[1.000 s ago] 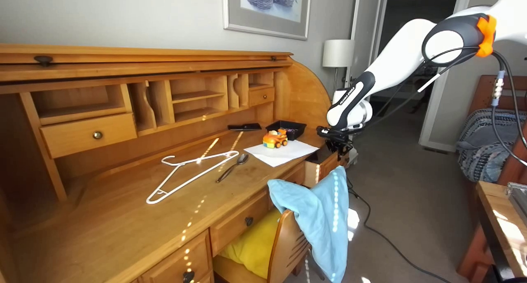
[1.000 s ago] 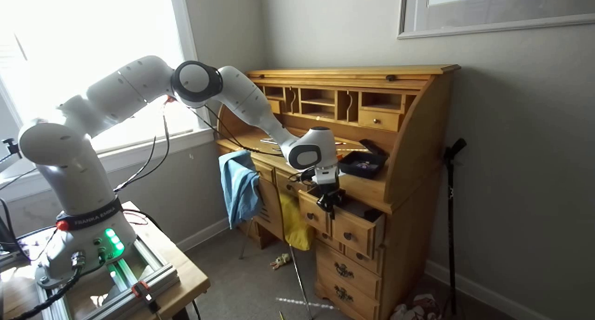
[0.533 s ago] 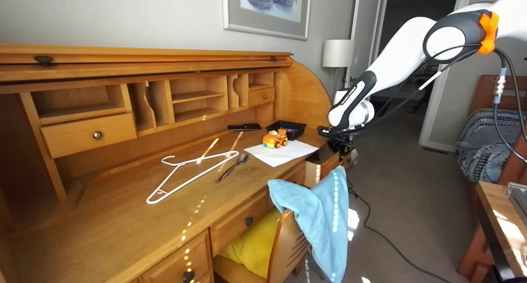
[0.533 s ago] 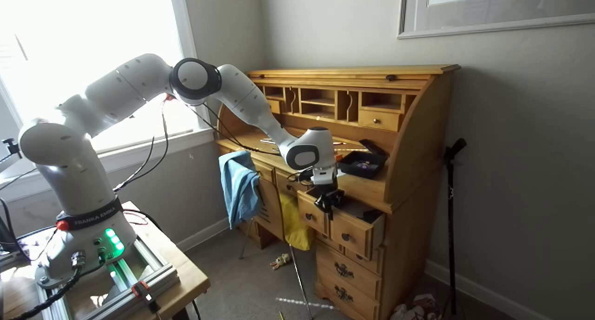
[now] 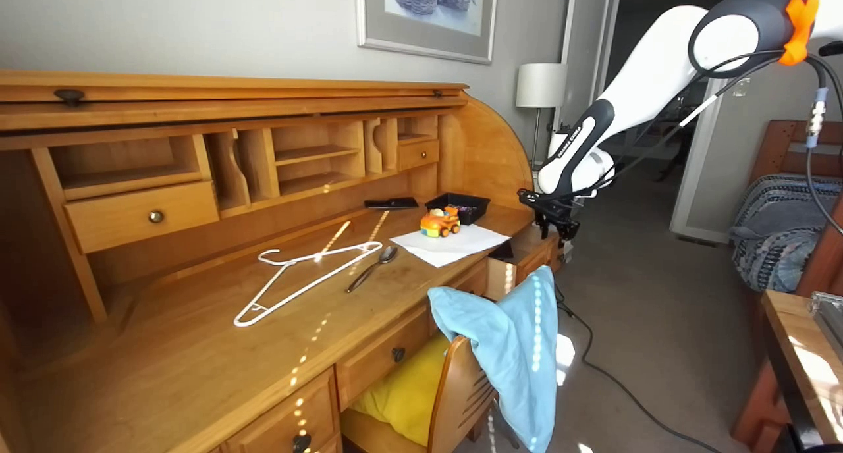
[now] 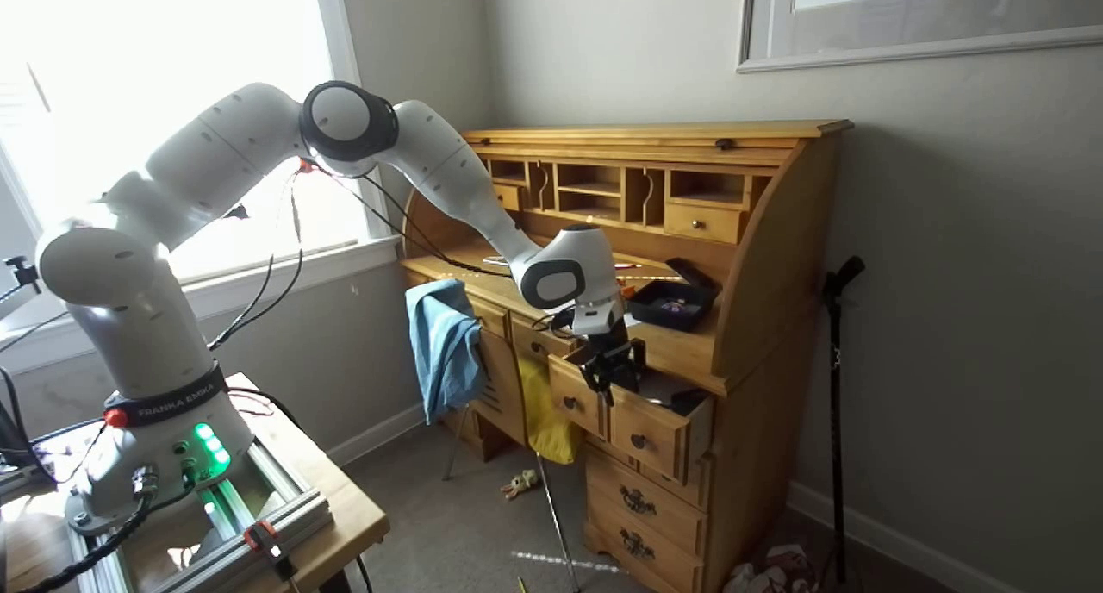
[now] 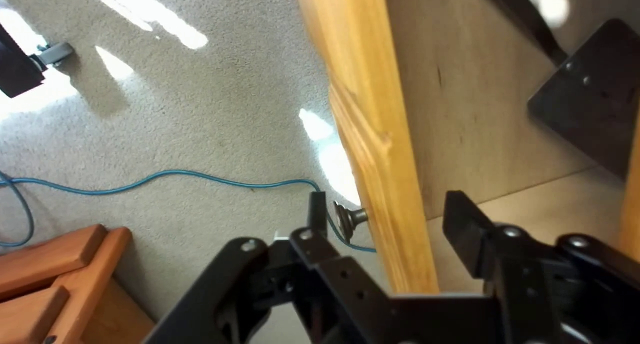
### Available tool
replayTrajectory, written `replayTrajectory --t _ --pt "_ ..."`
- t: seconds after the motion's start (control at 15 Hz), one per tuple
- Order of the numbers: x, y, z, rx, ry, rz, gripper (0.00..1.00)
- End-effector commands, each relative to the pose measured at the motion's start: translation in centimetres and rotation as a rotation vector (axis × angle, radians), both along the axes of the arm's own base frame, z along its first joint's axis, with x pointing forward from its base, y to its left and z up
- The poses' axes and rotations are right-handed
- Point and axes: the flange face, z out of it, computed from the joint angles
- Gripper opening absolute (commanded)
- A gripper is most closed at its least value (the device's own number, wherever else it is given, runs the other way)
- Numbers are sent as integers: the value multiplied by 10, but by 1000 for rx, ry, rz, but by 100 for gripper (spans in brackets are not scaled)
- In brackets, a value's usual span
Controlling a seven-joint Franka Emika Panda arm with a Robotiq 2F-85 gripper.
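Note:
My black gripper [image 7: 388, 204] is open, with nothing clamped between its fingers. In the wrist view its fingers stand on either side of the wooden drawer front [image 7: 377, 139], one outside by the dark round knob [image 7: 348, 221], one over the inside. Contact with the front cannot be made out. The gripper shows at the pulled-out drawer in both exterior views [image 5: 556, 226] [image 6: 613, 373]. The drawer front [image 6: 648, 451] with its knob [image 6: 638, 441] juts from the desk. Inside the drawer lies a dark flat spatula-like tool [image 7: 590, 96], partly out of frame.
On the desk are an orange toy truck [image 5: 440, 222], a black tray [image 5: 479, 209], white paper [image 5: 454, 243], a spoon [image 5: 373, 268] and a white hanger [image 5: 299, 285]. A blue cloth [image 5: 514, 347] hangs on a chair [image 5: 458, 394]. A cable [image 7: 165, 173] lies on the floor.
My arm has risen at the elbow and drawn back from the desk, the wrist tilting. The gripper has moved outward, and the drawer is slightly further out.

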Motion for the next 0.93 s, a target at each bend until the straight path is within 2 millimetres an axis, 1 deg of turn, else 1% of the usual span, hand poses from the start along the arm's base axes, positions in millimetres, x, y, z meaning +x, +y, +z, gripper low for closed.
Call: replayTrajectory --t 0.0,0.07,0.13,0.33,0.47,0.53,0.67,0.87 --pt "-16 5 26 -19 -45 -67 95" --pt "-19 6 30 -22 -39 -84 99" --pt "-24 7 35 -21 -30 -106 100" --pt "-40 7 46 -51 -9 -190 100" --pt "-55 5 49 -68 45 -216 100" --pt "-63 5 46 -75 109 -193 100" --pt "-75 14 39 -28 207 -79 100" --pt "-91 23 27 25 298 55 100"
